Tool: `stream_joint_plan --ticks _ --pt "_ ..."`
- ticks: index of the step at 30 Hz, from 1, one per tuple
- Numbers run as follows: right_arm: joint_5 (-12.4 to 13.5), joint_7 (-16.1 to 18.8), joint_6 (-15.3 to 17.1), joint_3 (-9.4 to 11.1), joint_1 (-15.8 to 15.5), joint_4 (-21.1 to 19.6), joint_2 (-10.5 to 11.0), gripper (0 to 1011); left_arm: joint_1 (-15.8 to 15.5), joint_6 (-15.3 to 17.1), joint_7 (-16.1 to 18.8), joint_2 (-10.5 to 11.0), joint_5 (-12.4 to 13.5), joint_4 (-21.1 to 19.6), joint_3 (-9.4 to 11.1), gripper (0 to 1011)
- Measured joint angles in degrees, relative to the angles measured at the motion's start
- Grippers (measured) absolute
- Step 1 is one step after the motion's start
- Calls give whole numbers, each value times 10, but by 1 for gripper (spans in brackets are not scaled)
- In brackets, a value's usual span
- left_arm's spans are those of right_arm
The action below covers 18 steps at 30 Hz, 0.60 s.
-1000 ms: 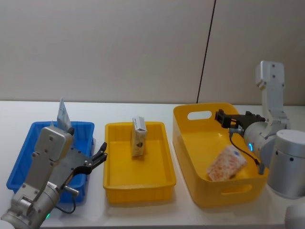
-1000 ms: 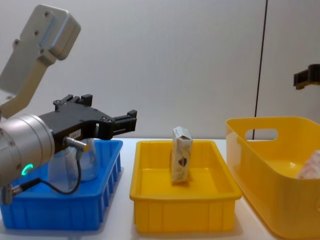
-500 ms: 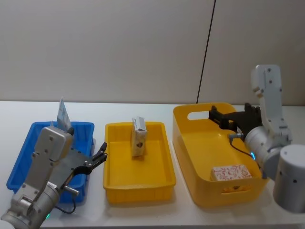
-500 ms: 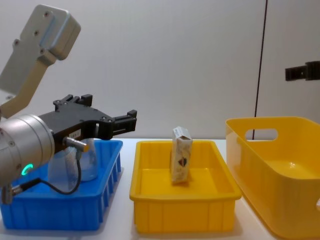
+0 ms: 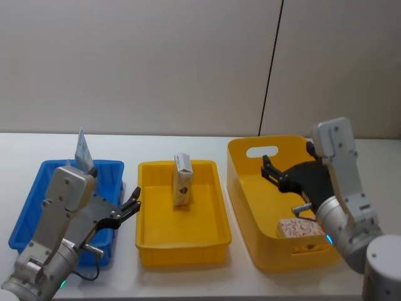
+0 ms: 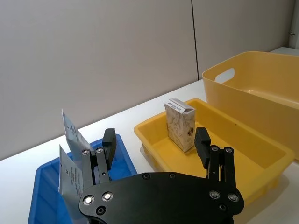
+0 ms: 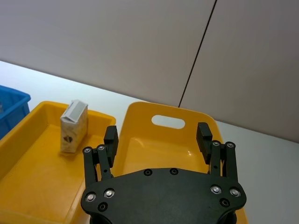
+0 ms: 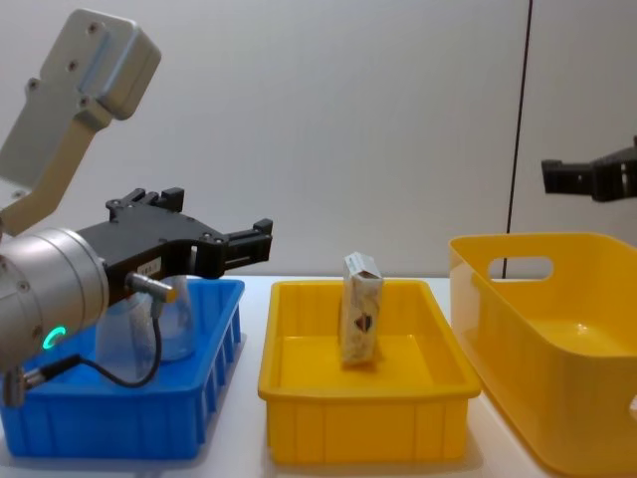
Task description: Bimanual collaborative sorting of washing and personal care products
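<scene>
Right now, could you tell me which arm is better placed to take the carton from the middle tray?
Probably left: the left hand hovers open beside the tray, facing the upright carton; the right hand hangs above the tub.

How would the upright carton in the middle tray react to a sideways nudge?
The carton stands tall on a narrow base, clear of the tray walls, so it would probably tip rather than slide. Its boxy cardboard look suggests light and fairly stiff.

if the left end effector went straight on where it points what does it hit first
The left end effector would probably meet the upright carton in the middle yellow tray, near its top; depth is unclear.
</scene>
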Motion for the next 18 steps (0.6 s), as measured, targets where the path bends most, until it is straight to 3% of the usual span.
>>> stream_joint_plan --ticks 8,18 --pt "-9 11 -42 -8 -23 -1 14 1004 0 2 2 -3 1 1 -3 1001" --pt "-13 17 -65 -11 -35 -1 21 1004 -1 22 21 -13 5 7 -15 1001"
